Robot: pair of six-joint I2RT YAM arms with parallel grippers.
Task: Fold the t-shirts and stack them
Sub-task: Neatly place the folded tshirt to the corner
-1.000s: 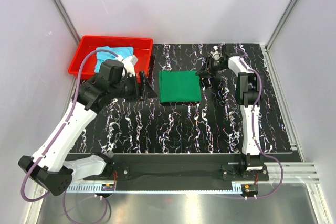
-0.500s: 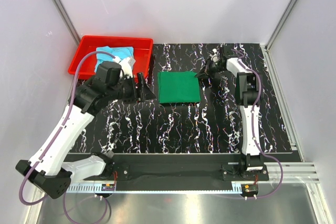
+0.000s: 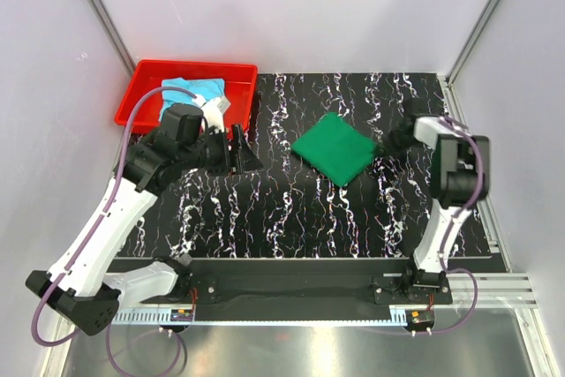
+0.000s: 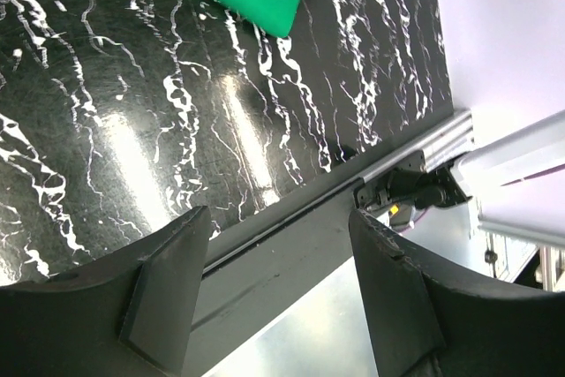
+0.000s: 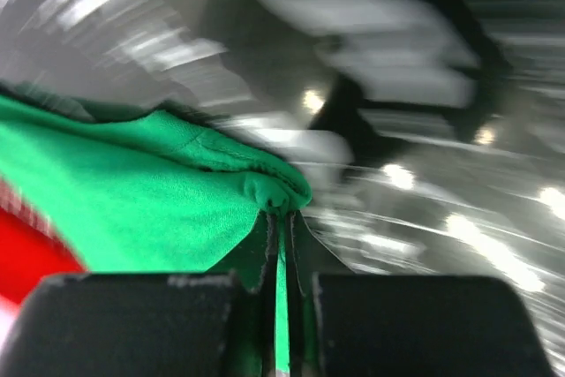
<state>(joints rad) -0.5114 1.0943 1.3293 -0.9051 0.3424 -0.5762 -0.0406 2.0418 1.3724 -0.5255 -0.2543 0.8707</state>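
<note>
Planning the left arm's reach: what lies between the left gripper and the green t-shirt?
Nothing; the top view shows only bare black marbled table between the left gripper and the green t-shirt.

The right wrist view is smeared by motion blur, so the tabletop (image 5: 424, 218) behind the green t-shirt (image 5: 132, 200) shows only as grey streaks. In the left wrist view, the top edge cuts off most of that shirt. From above, the left arm (image 3: 168, 143) covers part of the light blue t-shirt (image 3: 190, 88) in the red tray (image 3: 141, 77).
</note>
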